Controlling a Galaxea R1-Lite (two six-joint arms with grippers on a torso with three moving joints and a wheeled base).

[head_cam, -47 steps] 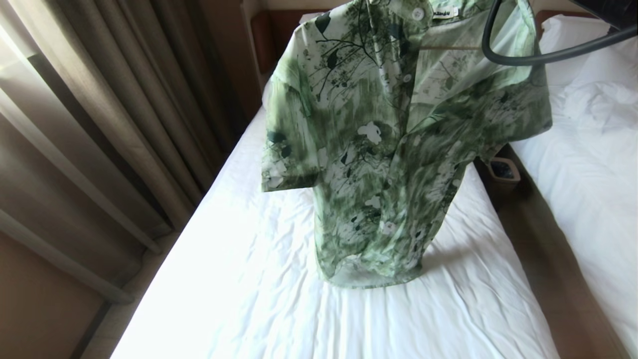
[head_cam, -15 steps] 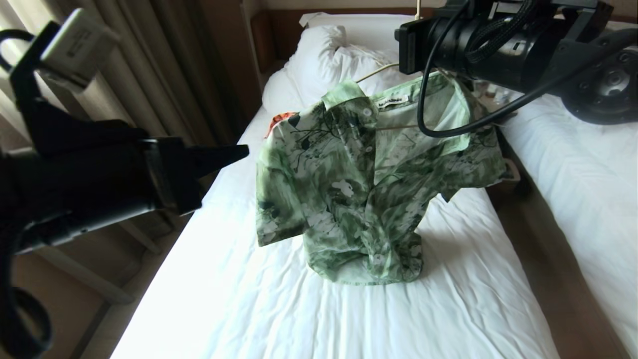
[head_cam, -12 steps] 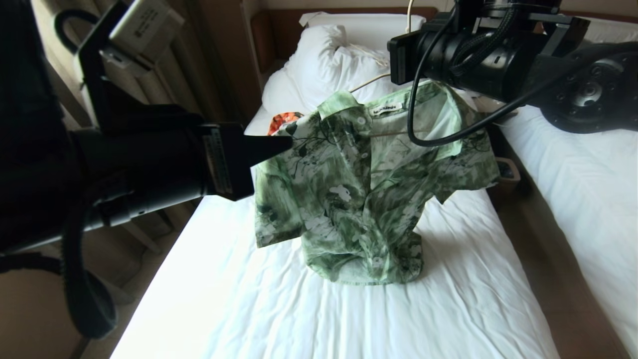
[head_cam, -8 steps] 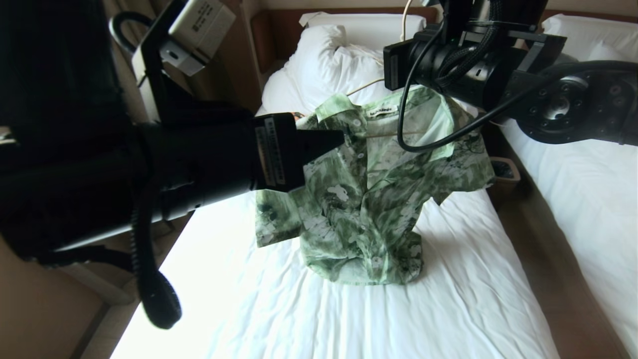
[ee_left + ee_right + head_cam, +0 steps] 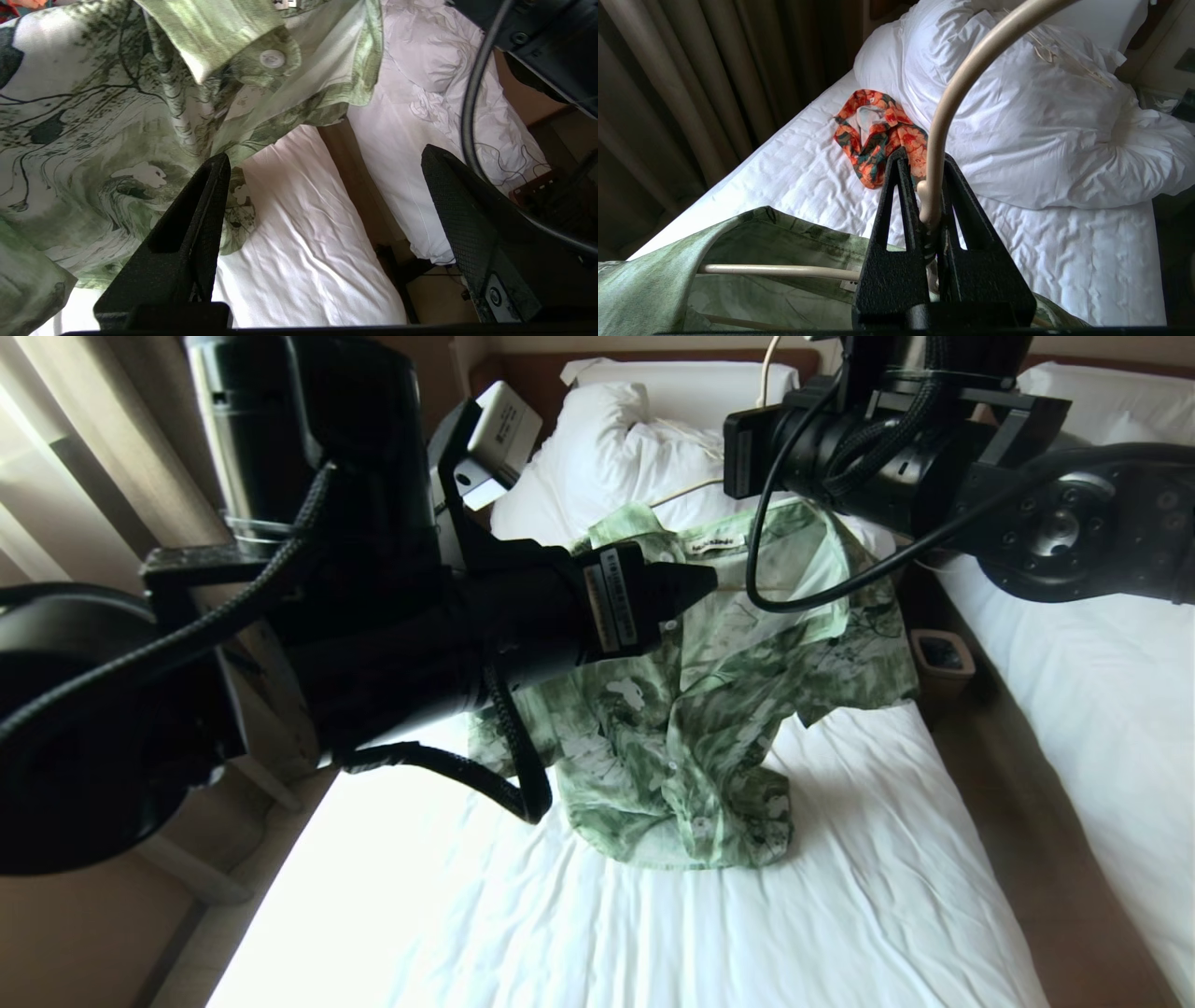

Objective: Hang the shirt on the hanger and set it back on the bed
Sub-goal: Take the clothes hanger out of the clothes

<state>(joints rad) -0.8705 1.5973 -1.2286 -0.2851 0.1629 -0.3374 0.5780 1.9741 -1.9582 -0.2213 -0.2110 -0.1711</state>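
The green flower-print shirt (image 5: 709, 709) hangs on the cream hanger (image 5: 957, 88), its hem bunched on the white bed (image 5: 653, 933). My right gripper (image 5: 923, 158) is shut on the base of the hanger's hook, above the collar. One hanger arm (image 5: 775, 269) shows inside the shirt's neck. In the head view the right wrist (image 5: 840, 439) hides those fingers. My left gripper (image 5: 324, 156) is open with nothing between its fingers. It hovers beside the shirt's collar and front (image 5: 117, 116). Its tip (image 5: 700, 586) reaches over the shirt.
A white pillow and duvet (image 5: 616, 448) lie at the headboard, with an orange patterned garment (image 5: 878, 135) beside them. A second white bed (image 5: 1102, 663) stands on the right, a small bin (image 5: 941, 658) in the gap. Curtains (image 5: 93, 429) hang on the left.
The left arm has swung in from the left to the shirt's collar, and its jaws have opened. The shirt has sunk a little and crumpled more on the bed.
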